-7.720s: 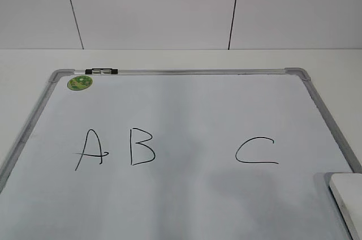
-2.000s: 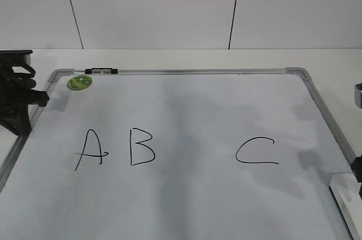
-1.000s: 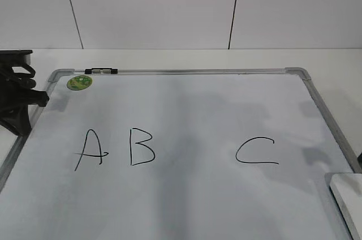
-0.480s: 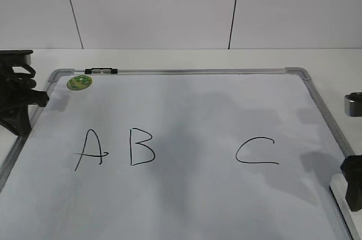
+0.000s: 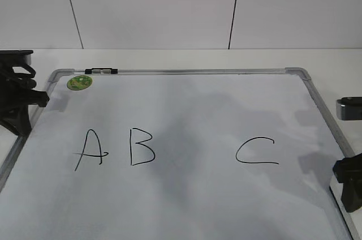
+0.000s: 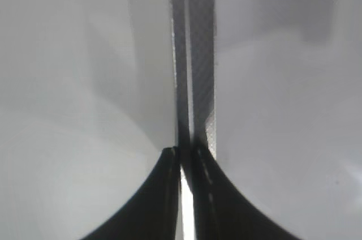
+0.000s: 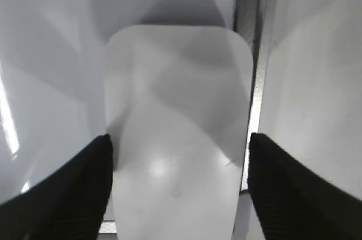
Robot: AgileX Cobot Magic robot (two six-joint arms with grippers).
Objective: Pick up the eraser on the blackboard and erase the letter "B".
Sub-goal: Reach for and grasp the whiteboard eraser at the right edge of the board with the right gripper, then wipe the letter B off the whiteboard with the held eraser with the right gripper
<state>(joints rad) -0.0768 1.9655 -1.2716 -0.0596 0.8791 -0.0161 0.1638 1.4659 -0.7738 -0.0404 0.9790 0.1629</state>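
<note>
The whiteboard (image 5: 186, 98) lies flat, with a black "A" (image 5: 89, 149), the letter "B" (image 5: 142, 146) and a "C" (image 5: 257, 151) on it. The eraser (image 7: 178, 81) is a white rounded block at the board's near right corner, next to the grey frame (image 7: 251, 53). My right gripper (image 7: 180, 138) is open with one finger on each side of the eraser. In the exterior view the right gripper (image 5: 349, 186) hides the eraser. My left gripper (image 6: 184, 152) is shut and empty over the board's left frame (image 6: 192, 53). It sits at the far left in the exterior view (image 5: 34, 101).
A round green sticker (image 5: 80, 82) sits at the board's far left corner, with a small black-and-silver clip (image 5: 102, 71) on the top frame. A white table and a panelled wall lie behind the board.
My right gripper has come in from the right edge and moved down over the eraser, which now hides behind it in the exterior view. The left gripper has come into view at the far left, moved down and shut.
</note>
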